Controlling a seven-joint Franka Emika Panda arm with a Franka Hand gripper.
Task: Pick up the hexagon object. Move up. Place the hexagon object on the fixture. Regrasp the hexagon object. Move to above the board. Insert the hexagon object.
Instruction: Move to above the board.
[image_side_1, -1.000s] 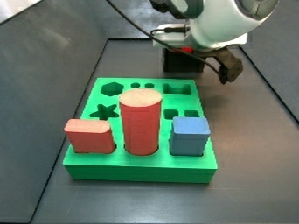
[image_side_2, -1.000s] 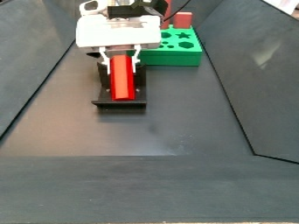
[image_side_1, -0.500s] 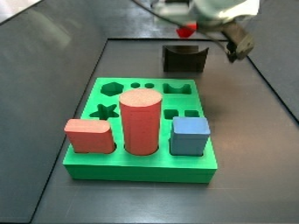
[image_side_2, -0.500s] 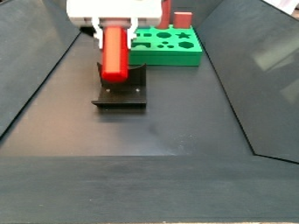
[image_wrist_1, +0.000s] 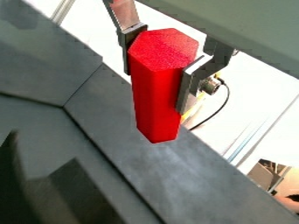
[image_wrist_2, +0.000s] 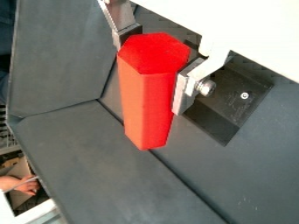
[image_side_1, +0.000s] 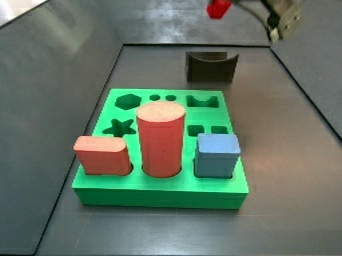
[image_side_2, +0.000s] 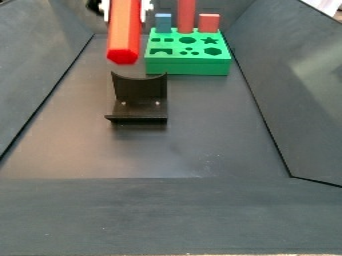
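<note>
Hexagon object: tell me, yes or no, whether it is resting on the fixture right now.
No: in a side view the hexagon object hangs in the hand, clear above the fixture.

A second ago my gripper sat low on the fixture, with the hexagon object lying between my fingers in the notch. Half a second ago I had lifted it just clear of the block. Now I am higher again: in a side view my body has left the frame almost wholly, and only the peg's red end shows at the upper edge, well above the fixture. The notch below my jaws is bare now. The peg has come up with me, clamped between my plates in both wrist views.
</note>
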